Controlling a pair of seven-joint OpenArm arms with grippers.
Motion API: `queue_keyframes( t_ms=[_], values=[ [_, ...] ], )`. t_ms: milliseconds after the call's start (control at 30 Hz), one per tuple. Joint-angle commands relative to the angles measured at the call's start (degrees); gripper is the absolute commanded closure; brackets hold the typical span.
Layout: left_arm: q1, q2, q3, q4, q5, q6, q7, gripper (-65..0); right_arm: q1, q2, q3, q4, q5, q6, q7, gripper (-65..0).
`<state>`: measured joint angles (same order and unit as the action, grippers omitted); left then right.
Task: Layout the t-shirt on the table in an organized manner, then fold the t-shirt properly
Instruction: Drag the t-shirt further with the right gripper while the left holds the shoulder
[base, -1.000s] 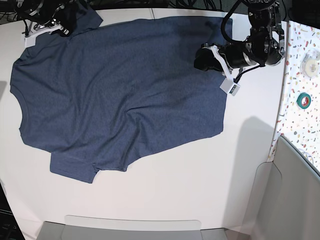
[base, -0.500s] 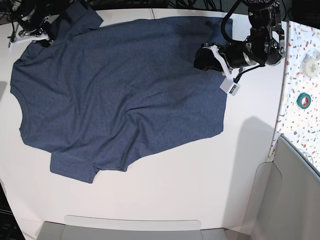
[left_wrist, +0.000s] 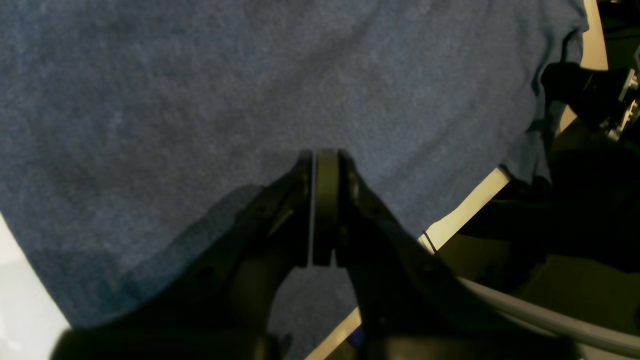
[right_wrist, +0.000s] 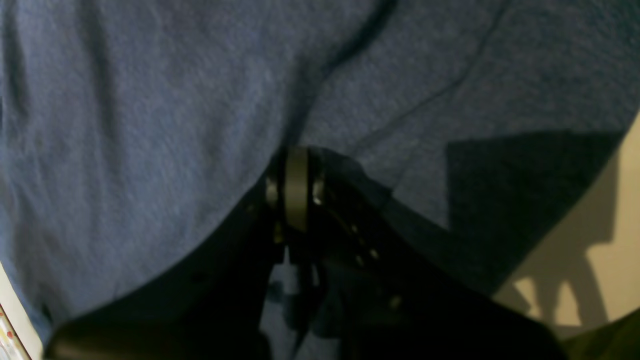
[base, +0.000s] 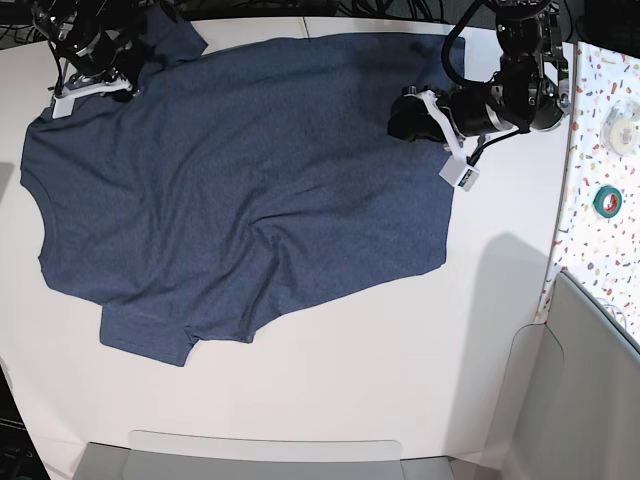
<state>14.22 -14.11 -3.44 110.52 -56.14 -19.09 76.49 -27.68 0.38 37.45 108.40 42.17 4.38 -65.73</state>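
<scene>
Fingers of the left hand (base: 408, 117) are pressed together with no gap, held above the shirt's hem edge; whether cloth is pinched between them cannot be told. The right hand (base: 122, 82) is likewise closed, up at the far sleeve corner, and a grip on fabric there is not clear either.

Outward from both lies the t-shirt (base: 230, 190), spread plain-side up across the white worktop (base: 350, 390), its lettering not visible. The body is mostly flat, but a diagonal crease runs through the middle, the near sleeve lies flat, and the garment sits skewed to the worktop's edges.

As a judgement, the laying-out is well advanced yet unfinished: smoothing the crease remains, and no fold has been started
</scene>
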Motion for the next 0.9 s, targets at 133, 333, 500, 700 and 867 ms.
queue_keyframes(
  t_ms=[133, 333, 500, 700, 867],
  values=[
    [-0.6, -0.5, -0.3, 0.8, -1.1, 0.0, -0.7, -0.4, -5.6, 2.6, 0.4, 0.2, -1.2, -0.8, -2.9, 0.0],
    [-0.7, -0.5, -0.3, 0.0, -1.0, 0.0, -0.7, -0.4, -10.4, 5.5, 2.4, 0.4, 3.5, -0.8, -2.9, 0.0],
    [-0.7, -1.1, -0.3, -5.0, -1.0, 0.0, -3.7, -0.4, -13.2, 9.4, 5.3, 0.4, 7.0, -0.8, -2.9, 0.0],
    [-0.7, -3.2, -0.1, -7.9, -1.0, 0.0, -7.7, -0.4, -15.0, 12.9, 8.1, 0.4, 8.8, -0.8, -3.0, 0.0],
    [-0.6, -4.2, -0.3, -8.0, -1.2, 0.0, -8.0, -0.4, -13.5, 13.0, 6.8, 0.3, 8.9, -0.8, -3.0, 0.0]
  ],
)
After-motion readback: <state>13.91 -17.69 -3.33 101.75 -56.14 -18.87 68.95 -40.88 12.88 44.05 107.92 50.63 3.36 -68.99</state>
